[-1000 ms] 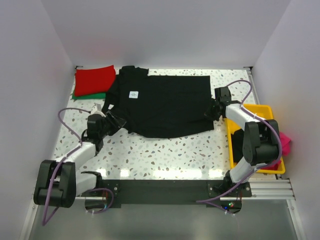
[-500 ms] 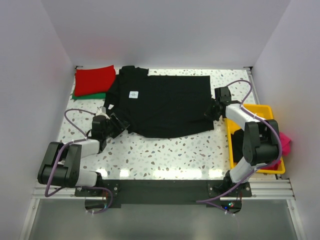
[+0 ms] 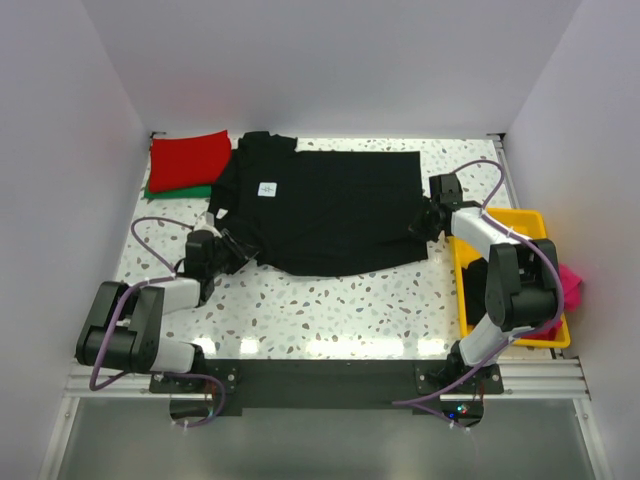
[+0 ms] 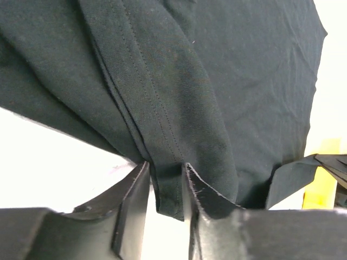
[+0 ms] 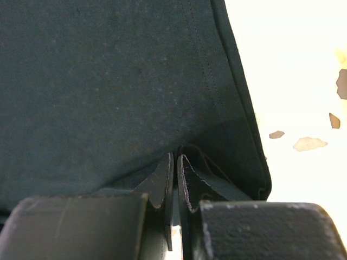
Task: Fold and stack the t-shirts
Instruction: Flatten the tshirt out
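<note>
Left gripper (image 4: 165, 181): jaws closing on the stitched sleeve hem of the black t-shirt (image 4: 244, 81), with cloth between both fingers. Right gripper (image 5: 174, 168): jaws pressed almost together on a fold near the shirt's hemmed edge. The shirt lies spread flat across the middle of the speckled table (image 3: 330, 300), white neck label (image 3: 266, 188) uppermost. At the far left corner, a folded red t-shirt (image 3: 188, 158) rests on a green t-shirt (image 3: 172, 191). A pink t-shirt (image 3: 572, 280) shows at the right edge of the yellow tray (image 3: 461, 285).

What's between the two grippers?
The black t-shirt, spread flat. The left gripper is closing on an edge of it and the right gripper pinches another. The top external view shows this.
</note>
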Motion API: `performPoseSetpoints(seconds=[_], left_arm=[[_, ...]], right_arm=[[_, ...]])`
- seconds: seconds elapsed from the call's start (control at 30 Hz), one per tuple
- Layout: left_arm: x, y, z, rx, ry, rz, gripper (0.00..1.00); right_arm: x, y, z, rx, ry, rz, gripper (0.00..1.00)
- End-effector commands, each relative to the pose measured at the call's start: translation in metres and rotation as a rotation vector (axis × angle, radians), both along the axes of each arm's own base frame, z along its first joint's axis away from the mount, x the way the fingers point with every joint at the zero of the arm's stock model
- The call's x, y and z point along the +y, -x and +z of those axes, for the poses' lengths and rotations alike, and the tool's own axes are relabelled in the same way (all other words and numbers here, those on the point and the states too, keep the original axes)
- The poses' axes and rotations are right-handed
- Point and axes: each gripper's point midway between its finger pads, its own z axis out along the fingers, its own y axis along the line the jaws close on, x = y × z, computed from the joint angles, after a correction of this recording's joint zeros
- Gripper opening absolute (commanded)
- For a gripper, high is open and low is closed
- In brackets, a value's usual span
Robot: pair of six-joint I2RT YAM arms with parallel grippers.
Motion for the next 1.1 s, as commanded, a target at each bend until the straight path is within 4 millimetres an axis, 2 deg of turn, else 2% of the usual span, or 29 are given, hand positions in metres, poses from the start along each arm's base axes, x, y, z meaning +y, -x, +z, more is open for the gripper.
performPoseSetpoints(seconds=[0.0, 0.4, 0.63, 0.87, 0.9, 0.97, 1.0, 1.03, 1.07], left_arm=[[-0.008, -0.018, 0.028, -0.096, 0.028, -0.013, 0.31], [-0.006, -0.005, 0.049, -0.133, 0.033, -0.009, 0.14], [-0.005, 0.008, 0.05, -0.134, 0.036, -0.016, 0.01], [-0.002, 0.028, 0.056, -0.14, 0.03, -0.009, 0.0], [-0.001, 0.03, 0.063, -0.162, 0.031, -0.006, 0.0], [0.0, 0.04, 0.058, -0.137, 0.025, -0.004, 0.0], [0.001, 0.042, 0.065, -0.161, 0.024, -0.001, 0.0], [0.009, 0.049, 0.054, -0.113, -0.003, 0.035, 0.0], [0.013, 0.051, 0.051, -0.107, -0.016, 0.051, 0.0]], right_arm=[[0.001, -0.006, 0.012, -0.043, -0.007, 0.015, 0.0], [0.002, -0.002, 0.011, -0.042, -0.015, 0.011, 0.0], [0.002, 0.002, 0.012, -0.048, -0.023, 0.011, 0.0], [0.004, 0.011, 0.01, -0.051, -0.036, 0.013, 0.0], [0.004, 0.014, 0.008, -0.045, -0.038, 0.013, 0.0], [0.005, 0.018, 0.009, -0.052, -0.043, 0.015, 0.0], [0.004, 0.019, 0.01, -0.055, -0.044, 0.013, 0.0], [0.004, 0.019, 0.011, -0.059, -0.045, 0.011, 0.0], [0.003, 0.02, 0.013, -0.069, -0.042, 0.009, 0.0]])
